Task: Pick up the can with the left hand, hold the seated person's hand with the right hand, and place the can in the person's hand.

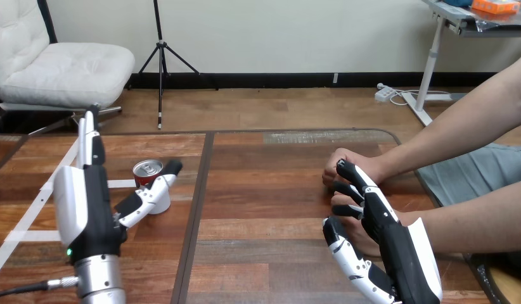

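head view, left robot hand (87, 209) spread, thumb before can (147, 170), right robot hand (397, 247) overlapping person's hand (356, 158), grip unclear

The left hand (87, 209) is black, a white shell along its back, a small green light (69, 252) near the wrist; its thumb (150, 195) white-cased, black-tipped; the forearm (101, 285) a ribbed silver cylinder; the right hand (397, 247) black, white-shelled, its fingers (358, 180) banded black and white.

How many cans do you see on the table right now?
1. The can stands upright on the table's left half, just behind the left hand's thumb.
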`<state>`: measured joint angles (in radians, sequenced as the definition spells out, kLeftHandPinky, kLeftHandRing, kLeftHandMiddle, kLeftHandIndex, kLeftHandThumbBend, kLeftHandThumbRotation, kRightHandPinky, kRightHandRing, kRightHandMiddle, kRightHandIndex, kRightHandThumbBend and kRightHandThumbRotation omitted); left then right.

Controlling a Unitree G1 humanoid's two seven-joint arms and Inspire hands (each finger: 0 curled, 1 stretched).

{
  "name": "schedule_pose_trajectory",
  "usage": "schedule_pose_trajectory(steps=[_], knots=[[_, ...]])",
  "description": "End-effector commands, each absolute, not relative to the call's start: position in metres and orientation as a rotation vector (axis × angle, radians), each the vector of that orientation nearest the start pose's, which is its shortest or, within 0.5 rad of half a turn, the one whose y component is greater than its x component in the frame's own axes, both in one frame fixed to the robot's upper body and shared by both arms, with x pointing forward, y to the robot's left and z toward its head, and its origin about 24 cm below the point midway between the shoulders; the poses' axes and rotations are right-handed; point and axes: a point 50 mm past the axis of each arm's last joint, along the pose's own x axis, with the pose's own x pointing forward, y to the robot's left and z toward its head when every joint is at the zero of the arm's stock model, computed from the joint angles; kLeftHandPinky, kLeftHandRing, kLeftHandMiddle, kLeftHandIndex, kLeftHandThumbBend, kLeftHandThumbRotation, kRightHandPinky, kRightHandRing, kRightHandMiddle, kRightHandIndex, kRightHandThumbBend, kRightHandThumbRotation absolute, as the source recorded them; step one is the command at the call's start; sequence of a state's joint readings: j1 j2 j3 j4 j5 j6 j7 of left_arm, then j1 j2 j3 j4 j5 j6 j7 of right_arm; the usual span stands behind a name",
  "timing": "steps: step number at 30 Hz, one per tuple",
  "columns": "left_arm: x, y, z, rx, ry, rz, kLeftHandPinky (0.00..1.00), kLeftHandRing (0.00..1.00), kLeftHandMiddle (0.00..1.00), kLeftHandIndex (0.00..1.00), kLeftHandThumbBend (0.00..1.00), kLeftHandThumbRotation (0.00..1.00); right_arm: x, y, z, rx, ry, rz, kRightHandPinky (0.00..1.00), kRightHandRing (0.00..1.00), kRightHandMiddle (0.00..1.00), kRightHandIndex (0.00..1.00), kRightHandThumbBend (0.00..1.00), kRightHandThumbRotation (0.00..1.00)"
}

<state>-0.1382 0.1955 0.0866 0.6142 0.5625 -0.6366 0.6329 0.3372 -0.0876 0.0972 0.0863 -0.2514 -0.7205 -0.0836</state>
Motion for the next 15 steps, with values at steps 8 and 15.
schedule_pose_trajectory(steps=[8, 15], knots=[[0.2747, 0.2075, 0.0255, 0.664, -0.355, 0.364, 0.83, 0.94, 1.00, 1.00, 0.89, 0.52, 0.1796, -0.1478, 0.0368, -0.277, -0.401, 0.086, 0.73, 0.87, 0.92, 0.91, 0.37, 0.55], [0.2776, 0.2080, 0.0256, 0.675, -0.343, 0.361, 0.85, 0.95, 1.00, 1.00, 0.90, 0.54, 0.1798, -0.1480, 0.0367, -0.279, -0.399, 0.086, 0.74, 0.87, 0.92, 0.91, 0.37, 0.55]])
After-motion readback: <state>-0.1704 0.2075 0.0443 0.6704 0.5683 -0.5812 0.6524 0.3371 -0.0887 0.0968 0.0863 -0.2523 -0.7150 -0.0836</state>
